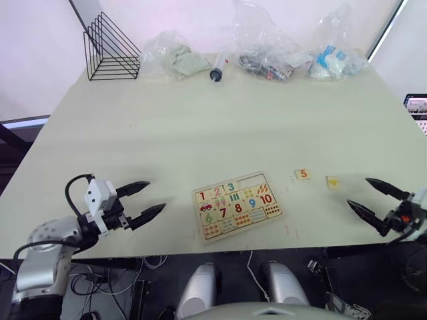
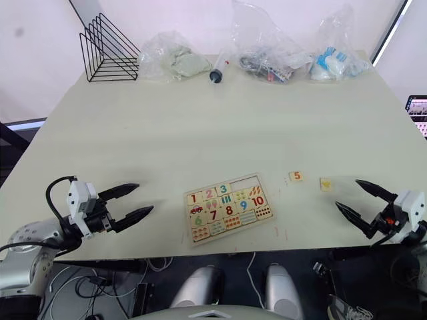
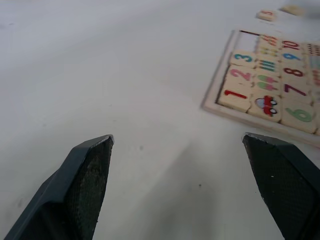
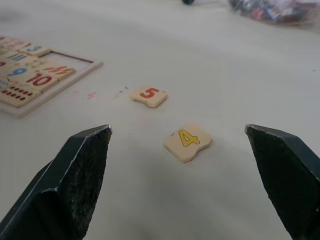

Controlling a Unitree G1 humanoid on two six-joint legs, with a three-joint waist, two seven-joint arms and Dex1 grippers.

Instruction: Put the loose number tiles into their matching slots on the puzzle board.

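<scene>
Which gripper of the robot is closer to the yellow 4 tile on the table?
Right. The right gripper, open, is just beside the yellow 4 tile on the table. The left gripper, also open, is far off, beyond the puzzle board.

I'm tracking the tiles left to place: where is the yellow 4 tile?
The 4 tile lies on the table right of the puzzle board, just right of the 5 tile, in front of the open right gripper.

yellow 4 tile (image 4: 187, 142) — pale wood | orange 5 tile (image 4: 148, 95) — pale wood
</scene>
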